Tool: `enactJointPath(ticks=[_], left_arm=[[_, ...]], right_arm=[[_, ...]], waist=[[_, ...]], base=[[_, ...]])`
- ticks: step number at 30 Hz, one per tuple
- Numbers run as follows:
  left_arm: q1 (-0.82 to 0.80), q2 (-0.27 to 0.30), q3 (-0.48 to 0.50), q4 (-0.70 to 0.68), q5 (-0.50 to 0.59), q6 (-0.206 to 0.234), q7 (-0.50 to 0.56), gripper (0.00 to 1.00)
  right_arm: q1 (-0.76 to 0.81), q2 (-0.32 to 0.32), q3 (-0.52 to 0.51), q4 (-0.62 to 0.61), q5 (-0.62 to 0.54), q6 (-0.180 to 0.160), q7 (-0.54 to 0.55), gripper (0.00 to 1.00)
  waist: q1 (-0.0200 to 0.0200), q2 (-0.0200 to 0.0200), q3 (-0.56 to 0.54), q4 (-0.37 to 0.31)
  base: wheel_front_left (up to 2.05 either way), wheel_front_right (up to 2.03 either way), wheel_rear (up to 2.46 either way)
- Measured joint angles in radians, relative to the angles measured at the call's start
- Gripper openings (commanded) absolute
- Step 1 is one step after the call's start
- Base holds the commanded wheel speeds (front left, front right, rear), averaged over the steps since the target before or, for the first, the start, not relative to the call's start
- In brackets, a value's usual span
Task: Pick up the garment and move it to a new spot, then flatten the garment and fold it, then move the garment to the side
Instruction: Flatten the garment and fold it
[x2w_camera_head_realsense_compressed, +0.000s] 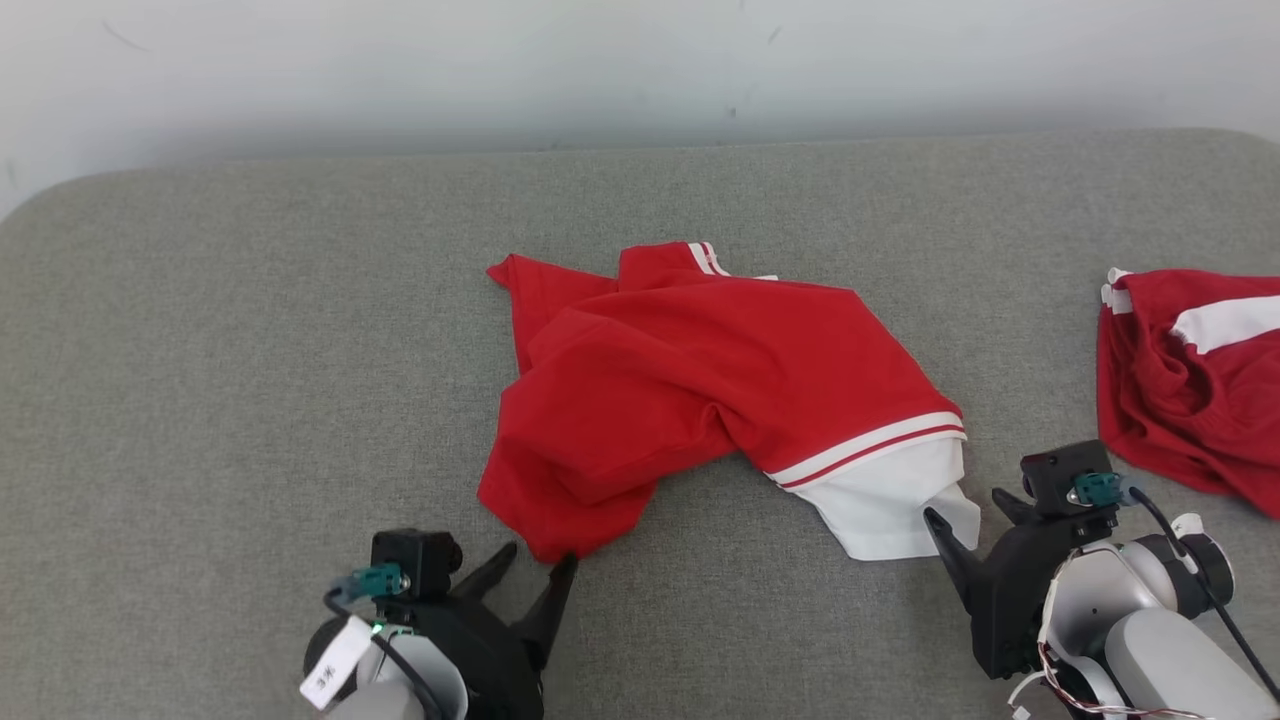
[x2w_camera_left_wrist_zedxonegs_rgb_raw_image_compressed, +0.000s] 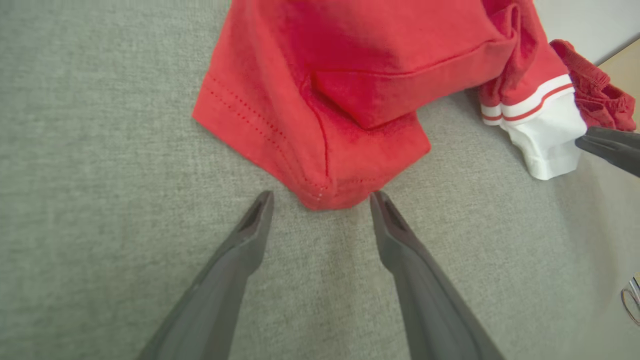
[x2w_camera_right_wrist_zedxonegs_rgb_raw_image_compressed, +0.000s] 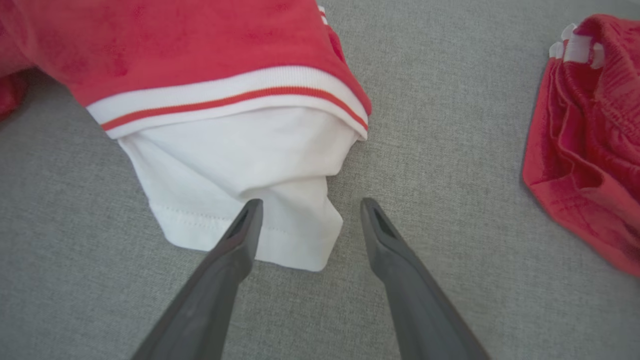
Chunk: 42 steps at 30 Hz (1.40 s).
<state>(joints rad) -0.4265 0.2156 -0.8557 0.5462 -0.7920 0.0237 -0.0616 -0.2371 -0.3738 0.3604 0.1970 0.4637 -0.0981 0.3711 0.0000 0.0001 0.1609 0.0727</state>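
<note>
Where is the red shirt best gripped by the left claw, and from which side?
Grip the stitched hem corner of the red shirt. Come from the robot's side, low along the grey surface. That corner points straight at the open left claw and lies flat between its fingertips.

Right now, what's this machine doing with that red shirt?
The robot is about to take hold of a crumpled red shirt lying on a grey padded surface. Its left gripper is open, with the shirt's red hem corner between its fingertips. Its right gripper is open at the white sleeve end, with one finger over the cloth. Nothing is gripped yet. A second red garment lies off to the robot's right.
</note>
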Motion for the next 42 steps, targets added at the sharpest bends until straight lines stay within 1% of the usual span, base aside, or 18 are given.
enactJointPath(ticks=[4,7,8,9,10,11,16,20,24,28,29,31,35,37,38,39,42], left_arm=[[-0.033,-0.021,0.008,0.028,-0.025,-0.025,0.009,1.00],[-0.037,-0.034,0.012,0.048,-0.039,-0.033,0.014,1.00],[-0.039,-0.038,0.014,0.057,-0.042,-0.034,0.018,0.66],[-0.041,-0.041,0.014,0.063,-0.045,-0.042,0.022,0.28],[-0.045,-0.044,0.015,0.070,-0.047,-0.043,0.022,0.18],[-0.050,-0.048,0.016,0.079,-0.051,-0.043,0.022,0.00],[-0.056,-0.055,0.024,0.108,-0.053,-0.059,0.024,0.00],[-0.062,-0.040,0.040,0.116,-0.051,-0.058,-0.003,0.00],[-0.081,0.038,0.057,0.114,-0.021,-0.032,-0.041,0.00],[-0.113,0.094,0.086,0.073,0.018,-0.001,-0.091,0.00],[-0.117,0.108,0.092,0.056,0.024,0.004,-0.100,0.00],[-0.119,0.135,0.083,0.029,0.037,0.001,-0.106,0.00],[-0.120,0.170,0.035,-0.010,0.060,-0.045,-0.076,0.00],[-0.122,0.193,0.004,-0.037,0.081,-0.079,-0.041,0.00],[-0.123,0.209,-0.007,-0.053,0.079,-0.110,-0.019,0.00],[-0.126,0.222,-0.010,-0.068,0.072,-0.127,0.003,0.00],[-0.160,0.256,-0.006,-0.115,0.030,-0.141,0.070,0.00]], right_arm=[[-0.012,0.012,0.010,0.025,-0.001,0.000,0.008,1.00],[-0.021,0.013,0.017,0.031,-0.008,0.000,0.009,1.00],[-0.023,0.015,0.020,0.037,-0.008,0.000,0.010,1.00],[-0.025,0.017,0.023,0.045,-0.008,0.001,0.014,0.54],[-0.028,0.021,0.026,0.055,-0.008,0.001,0.016,0.40],[-0.034,0.025,0.029,0.062,-0.008,0.002,0.016,0.00],[-0.061,0.039,0.036,0.090,-0.009,0.012,0.009,0.00],[-0.072,0.049,0.020,0.095,-0.003,0.019,-0.012,0.00],[-0.096,0.058,-0.050,0.081,0.062,0.026,-0.045,0.00],[-0.110,0.056,-0.099,0.047,0.110,0.040,-0.064,0.00],[-0.116,0.052,-0.103,0.041,0.121,0.051,-0.062,0.00],[-0.135,0.042,-0.099,0.034,0.147,0.082,-0.037,0.00],[-0.180,0.029,-0.044,0.043,0.168,0.139,0.066,0.00],[-0.191,0.028,-0.013,0.045,0.210,0.180,0.137,0.00],[-0.201,0.030,0.003,0.050,0.223,0.186,0.174,0.00],[-0.210,0.031,0.014,0.052,0.227,0.186,0.209,0.00],[-0.255,0.023,0.045,0.057,0.231,0.186,0.318,0.00]], waist=[[0.0001,0.0000,0.009,0.000],[0.0000,-0.0001,0.013,0.001],[0.0000,-0.0001,0.015,0.002],[0.0000,0.0000,0.016,0.003],[0.0000,-0.0001,0.017,0.003],[0.0000,0.0000,0.018,0.004],[0.0000,0.0000,0.021,0.011],[0.0000,0.0000,0.015,0.013],[0.0001,0.0000,0.007,0.008],[0.0000,0.0000,-0.007,0.003],[0.0000,0.0000,-0.011,0.002],[0.0000,0.0000,-0.019,-0.001],[0.0000,0.0000,-0.035,-0.012],[0.0000,-0.0001,-0.042,-0.020],[0.0000,0.0000,-0.044,-0.026],[0.0000,-0.0001,-0.046,-0.031],[0.0000,0.0000,-0.044,-0.046]], base=[[0.00,0.00,0.00],[0.00,0.00,0.00],[0.00,0.00,0.00],[0.00,0.00,0.00],[0.00,0.00,0.00],[0.00,0.00,0.00],[0.00,0.00,0.00],[0.00,0.00,0.00],[0.00,0.00,0.00],[0.00,0.00,0.00],[0.00,0.00,0.00],[0.00,0.00,0.00],[0.00,0.00,0.00],[0.00,0.00,0.00],[0.00,0.00,0.00],[0.00,0.00,0.00],[0.00,0.00,0.00]])
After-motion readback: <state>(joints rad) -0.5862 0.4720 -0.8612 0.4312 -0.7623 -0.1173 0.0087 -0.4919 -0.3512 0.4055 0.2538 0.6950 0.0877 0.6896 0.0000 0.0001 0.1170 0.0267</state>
